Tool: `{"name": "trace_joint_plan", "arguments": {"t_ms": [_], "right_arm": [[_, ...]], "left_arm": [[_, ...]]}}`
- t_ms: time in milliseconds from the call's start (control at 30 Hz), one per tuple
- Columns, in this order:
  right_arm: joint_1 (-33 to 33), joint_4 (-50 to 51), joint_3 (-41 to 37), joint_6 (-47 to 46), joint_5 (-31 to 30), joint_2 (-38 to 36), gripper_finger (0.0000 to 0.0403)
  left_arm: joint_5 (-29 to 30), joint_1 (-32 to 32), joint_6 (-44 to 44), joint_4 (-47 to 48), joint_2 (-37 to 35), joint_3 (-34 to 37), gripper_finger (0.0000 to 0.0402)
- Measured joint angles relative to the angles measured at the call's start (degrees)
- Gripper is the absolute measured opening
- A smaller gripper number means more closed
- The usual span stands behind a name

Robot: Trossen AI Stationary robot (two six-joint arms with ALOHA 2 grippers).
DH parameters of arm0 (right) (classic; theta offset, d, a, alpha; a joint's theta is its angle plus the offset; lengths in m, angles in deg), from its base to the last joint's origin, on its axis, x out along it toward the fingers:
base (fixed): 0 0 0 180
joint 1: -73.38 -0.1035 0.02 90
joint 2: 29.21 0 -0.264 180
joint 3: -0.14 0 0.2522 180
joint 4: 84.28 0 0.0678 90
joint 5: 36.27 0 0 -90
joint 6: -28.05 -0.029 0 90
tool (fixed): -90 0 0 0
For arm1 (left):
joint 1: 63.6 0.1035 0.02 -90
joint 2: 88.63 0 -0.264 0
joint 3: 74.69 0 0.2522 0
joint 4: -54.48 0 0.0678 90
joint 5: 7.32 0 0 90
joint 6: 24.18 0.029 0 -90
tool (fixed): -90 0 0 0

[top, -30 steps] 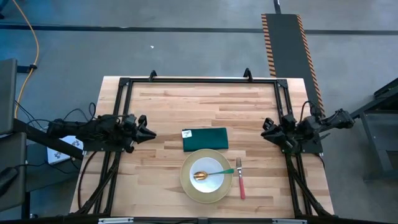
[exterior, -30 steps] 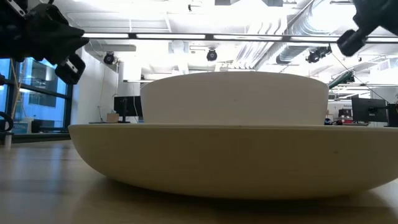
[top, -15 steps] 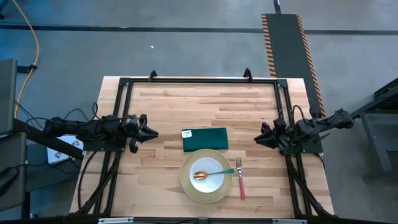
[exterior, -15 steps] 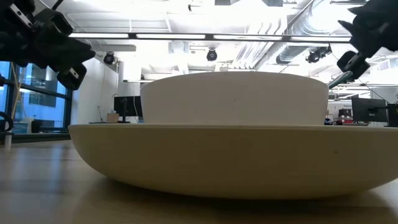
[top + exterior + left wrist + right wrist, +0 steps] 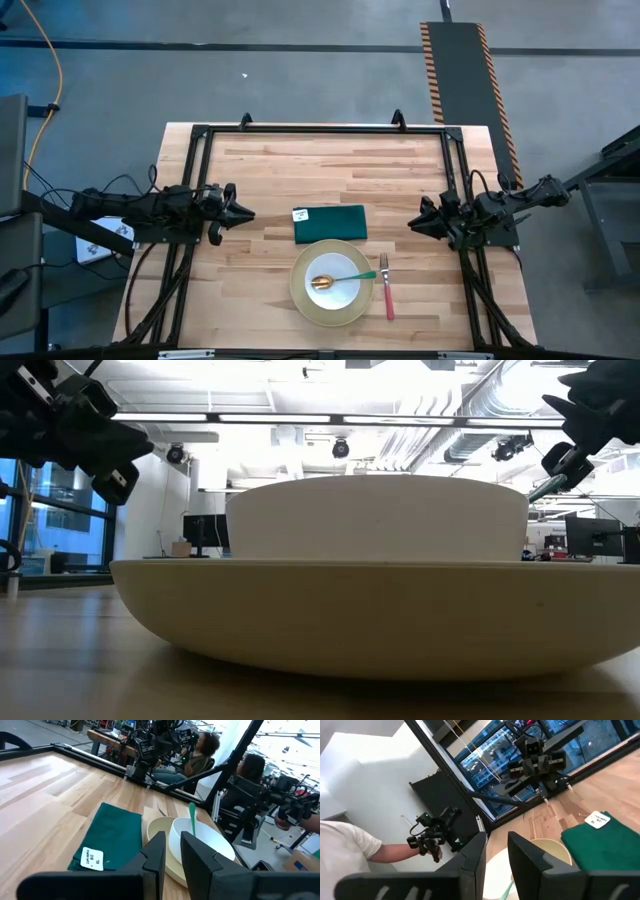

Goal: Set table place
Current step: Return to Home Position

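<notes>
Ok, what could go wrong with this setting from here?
The spoon's handle overhangs the bowl rim toward the fork; a jolt could tip it out. The plate rim seems to meet or overlap the napkin, so it may sit unevenly. The left tool and right tool wait at the sides, apart from everything.

Table (image 5: pixel 270 170): light butcher-block wood, smooth, low sheen. Frame (image 5: pixel 320 130) round it: black metal, matt. Plate (image 5: pixel 330 319): pale yellow, smooth, matt-looking. Bowl (image 5: pixel 345 292): white, smooth, slight gloss. Spoon (image 5: pixel 322 283): shiny gold metal head, green handle. Fork (image 5: pixel 384 266): bare metal tines, pink handle. Napkin (image 5: pixel 335 224): dark green cloth, matt, with a white paper label (image 5: pixel 300 215).
</notes>
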Motion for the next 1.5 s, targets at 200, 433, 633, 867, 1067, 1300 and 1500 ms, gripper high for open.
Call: {"name": "trace_joint_plan", "arguments": {"t_ms": [200, 433, 633, 867, 1067, 1300, 1500], "right_arm": [[0.0, 2.2, 0.0, -1.2, 2.1, 0.0, 0.0071], [0.0, 3.4, 0.0, 3.5, 2.1, 0.0, 0.0071], [0.0, 3.6, 0.0, 1.3, 1.5, 0.0, 0.0071], [0.0, 3.7, 0.0, -2.9, 1.5, 0.0, 0.0071], [0.0, 3.7, 0.0, -2.9, 1.5, 0.0, 0.0071], [0.0, 3.7, 0.0, -2.7, 1.5, 0.0, 0.0071], [0.0, 3.7, 0.0, -2.9, 1.5, 0.0, 0.0071]], "left_arm": [[-0.1, 0.0, 0.0, 0.0, 0.0, 0.0, 0.0049], [-0.2, 0.0, 0.1, 0.0, 0.0, 0.0, 0.0049], [-0.2, 0.0, 0.1, 0.0, 0.0, 0.0, 0.0049], [-0.2, 0.0, 0.1, 0.0, 0.0, 0.0, 0.0049], [-0.2, 0.0, 0.1, 0.0, 0.0, 0.0, 0.0049], [-0.2, 0.0, 0.1, 0.0, 0.0, 0.0, 0.0049], [-0.2, 0.0, 0.1, 0.0, 0.0, 0.0, 0.0049]]}}
